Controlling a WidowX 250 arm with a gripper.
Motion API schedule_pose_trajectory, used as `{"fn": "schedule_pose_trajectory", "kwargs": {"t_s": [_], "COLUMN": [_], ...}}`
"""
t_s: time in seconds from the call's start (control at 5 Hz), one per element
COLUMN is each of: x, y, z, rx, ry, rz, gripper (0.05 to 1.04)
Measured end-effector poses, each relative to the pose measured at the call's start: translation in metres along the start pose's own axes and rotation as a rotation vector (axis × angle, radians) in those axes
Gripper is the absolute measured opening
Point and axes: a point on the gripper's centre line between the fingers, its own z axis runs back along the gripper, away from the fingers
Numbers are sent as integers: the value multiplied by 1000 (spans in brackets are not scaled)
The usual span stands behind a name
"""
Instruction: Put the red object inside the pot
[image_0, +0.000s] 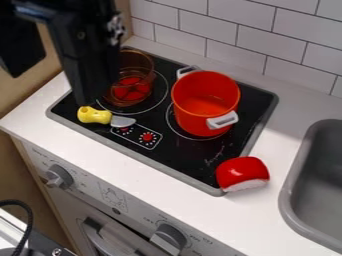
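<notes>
Gripper (81, 65) at far left, opening indeterminate; rounded red-and-white toy (242, 173), near right, may slip if pinched off-centre, or strike pot (194, 121) if carried low.

Robot arm (70, 14), one, black: placed at the upper left of the frame, cropped by the top edge. Gripper (49, 89), black, two-fingered: pointed downward, its fingers (83, 75) held apart.

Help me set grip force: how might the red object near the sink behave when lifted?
Probably slippery: the red object has a glossy surface. Its curved sides might let it twist if pinched unevenly. It looks stiff, its rounded shape showing no sag.
</notes>
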Motion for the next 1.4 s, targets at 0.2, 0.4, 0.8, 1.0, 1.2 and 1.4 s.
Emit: {"fn": "schedule_pose_trajectory", "kwargs": {"t_s": [0.2, 0.4, 0.8, 1.0, 1.2, 1.4], "x": [1, 45, 119, 120, 120, 120], "y": [0, -31, -62, -62, -62, -62], "z": [-4, -29, -67, -68, -68, -68], "rx": [1, -8, 6, 6, 6, 6], "ry": [3, -59, -174, -175, -176, -175], "rz": [10, 81, 132, 129, 129, 129], "gripper": [999, 999, 999, 999, 999, 999]}}
